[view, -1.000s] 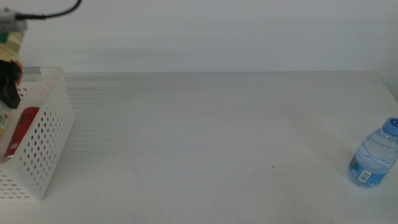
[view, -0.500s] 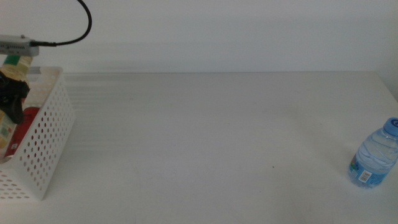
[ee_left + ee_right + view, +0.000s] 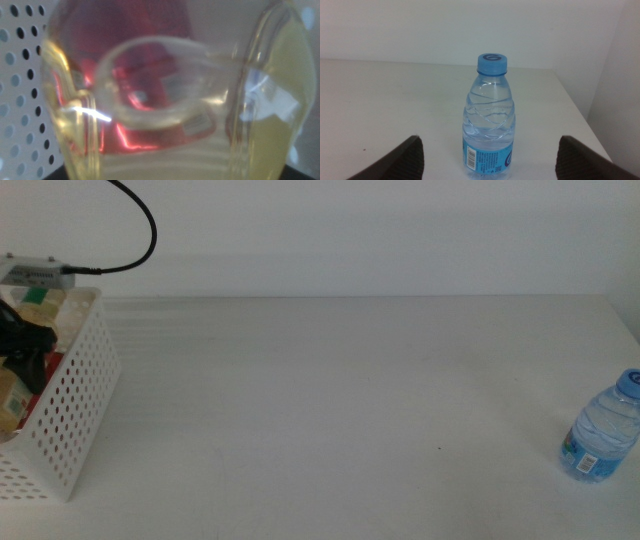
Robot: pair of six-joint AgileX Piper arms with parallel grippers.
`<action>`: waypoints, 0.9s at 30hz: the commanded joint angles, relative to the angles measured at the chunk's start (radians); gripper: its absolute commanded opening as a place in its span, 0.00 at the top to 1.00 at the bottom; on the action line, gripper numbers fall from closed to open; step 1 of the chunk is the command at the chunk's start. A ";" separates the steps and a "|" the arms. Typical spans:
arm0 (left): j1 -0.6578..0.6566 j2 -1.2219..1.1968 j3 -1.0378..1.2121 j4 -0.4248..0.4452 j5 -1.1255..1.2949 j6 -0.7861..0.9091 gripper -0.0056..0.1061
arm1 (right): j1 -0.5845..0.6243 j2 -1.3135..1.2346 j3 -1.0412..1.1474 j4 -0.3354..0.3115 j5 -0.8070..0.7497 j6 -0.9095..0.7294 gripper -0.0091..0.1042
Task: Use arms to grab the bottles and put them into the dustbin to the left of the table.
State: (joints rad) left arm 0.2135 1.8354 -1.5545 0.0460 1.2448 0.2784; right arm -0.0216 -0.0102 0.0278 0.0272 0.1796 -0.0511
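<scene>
Left gripper (image 3: pixel 25 350) low; right gripper (image 3: pixel 487 165) jaws wide apart.

The perforated basket (image 3: pixel 70 415) is sitting at the table's (image 3: pixel 340 400) far left edge. The left gripper (image 3: pixel 25 345) is hanging inside it, gripping the bottle of yellow liquid (image 3: pixel 165 100), which is lying directly above the drink can (image 3: pixel 145 65) in the basket. The water bottle (image 3: pixel 603 426) is standing upright near the table's right edge, well apart from the basket. The right gripper (image 3: pixel 487 155) is waiting just before it, jaws spread either side.
</scene>
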 commanded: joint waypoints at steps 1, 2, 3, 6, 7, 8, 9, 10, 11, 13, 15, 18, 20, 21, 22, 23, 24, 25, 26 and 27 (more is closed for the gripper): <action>0.000 -0.049 -0.037 -0.002 0.071 -0.004 0.99 | -0.007 -0.027 -0.007 -0.006 -0.077 -0.003 0.27; 0.000 -0.049 -0.037 -0.004 0.071 -0.005 0.99 | -0.007 -0.027 -0.007 -0.006 -0.077 -0.003 0.27; 0.000 -0.049 -0.037 -0.004 0.071 -0.005 0.99 | -0.007 -0.027 -0.007 -0.006 -0.077 -0.003 0.27; 0.000 -0.049 -0.007 -0.007 0.071 -0.011 0.99 | -0.007 -0.027 -0.007 -0.006 -0.077 -0.003 0.27; 0.000 -0.049 0.005 -0.007 0.064 -0.011 0.99 | -0.007 -0.027 -0.007 -0.006 -0.077 -0.003 0.27; 0.000 -0.049 0.015 -0.007 0.052 -0.011 0.99 | -0.007 -0.027 -0.007 -0.006 -0.077 -0.003 0.27; 0.000 -0.049 0.023 -0.007 0.045 -0.011 0.99 | -0.007 -0.027 -0.007 -0.006 -0.077 -0.003 0.27; 0.000 -0.049 0.029 -0.007 0.040 -0.011 0.99 | -0.007 -0.027 -0.007 -0.006 -0.077 -0.003 0.27; 0.000 -0.049 0.031 -0.007 0.035 -0.011 0.99 | -0.007 -0.027 -0.007 -0.006 -0.077 -0.003 0.27; 0.000 -0.049 0.031 -0.007 0.031 -0.011 0.99 | -0.007 -0.027 -0.007 -0.006 -0.077 -0.003 0.27; 0.000 -0.049 0.031 -0.007 -0.003 -0.012 0.99 | -0.007 -0.027 -0.007 -0.006 -0.077 -0.003 0.27; 0.000 -0.049 0.031 0.021 -0.056 -0.012 0.90 | -0.007 -0.027 -0.007 -0.006 -0.077 -0.003 0.27; 0.000 -0.049 0.031 0.042 -0.064 -0.018 0.87 | -0.007 -0.027 -0.007 -0.006 -0.077 -0.003 0.27; 0.000 -0.049 0.031 0.048 -0.066 -0.022 0.86 | -0.007 -0.027 -0.007 -0.006 -0.077 -0.003 0.27; 0.000 -0.049 0.031 0.055 -0.068 -0.024 0.85 | -0.007 -0.027 -0.007 -0.006 -0.077 -0.003 0.27; 0.000 -0.049 0.031 0.057 -0.068 -0.024 0.85 | -0.007 -0.027 -0.007 -0.006 -0.077 -0.003 0.27; 0.000 -0.049 0.031 0.061 -0.068 -0.023 0.85 | -0.007 -0.027 -0.007 -0.006 -0.077 -0.003 0.27; 0.000 -0.049 0.031 0.062 -0.068 -0.018 0.86 | -0.007 -0.027 -0.007 -0.006 -0.077 -0.003 0.27; 0.000 -0.049 0.031 0.063 -0.071 -0.012 0.86 | -0.007 -0.027 -0.007 -0.006 -0.077 -0.003 0.27; 0.001 -0.049 0.031 0.063 -0.075 -0.012 0.87 | -0.007 -0.027 -0.007 -0.006 -0.077 -0.003 0.27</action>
State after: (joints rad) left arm 0.2148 1.8518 -1.4925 0.0953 1.1942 0.2706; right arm -0.0216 -0.0102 0.0278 0.0272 0.1796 -0.0511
